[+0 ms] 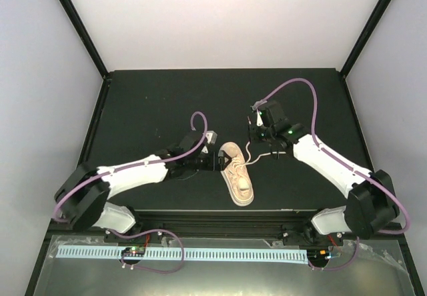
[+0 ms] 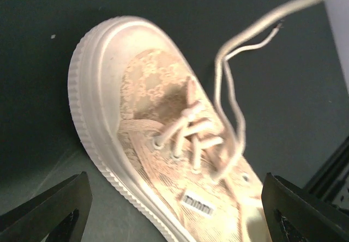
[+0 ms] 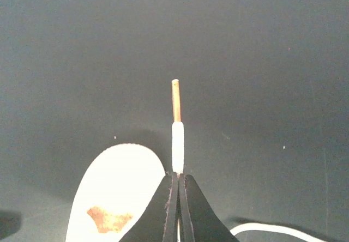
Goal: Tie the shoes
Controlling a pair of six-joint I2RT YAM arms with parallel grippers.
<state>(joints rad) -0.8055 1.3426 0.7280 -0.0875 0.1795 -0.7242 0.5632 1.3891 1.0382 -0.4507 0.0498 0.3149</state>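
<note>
The pale pink-beige sneaker (image 1: 237, 174) lies on the black table, toe towards the back. My left gripper (image 1: 218, 161) is open at the shoe's left side; in the left wrist view the shoe (image 2: 158, 116) sits between its wide-apart fingertips (image 2: 65, 198), which do not touch it. Cream laces (image 2: 232, 84) rise off the eyelets to the upper right. My right gripper (image 1: 255, 131) is behind and right of the shoe, shut on a lace end (image 3: 177, 138) whose tan tip sticks out past the closed jaws (image 3: 178, 175). The toe cap (image 3: 117, 187) shows below it.
A second lace strand (image 1: 265, 157) trails on the black mat (image 1: 153, 103) to the right of the shoe, also seen in the right wrist view (image 3: 267, 230). Black frame posts (image 1: 80, 29) and white walls bound the table. A metal rail (image 1: 200, 253) runs along the near edge.
</note>
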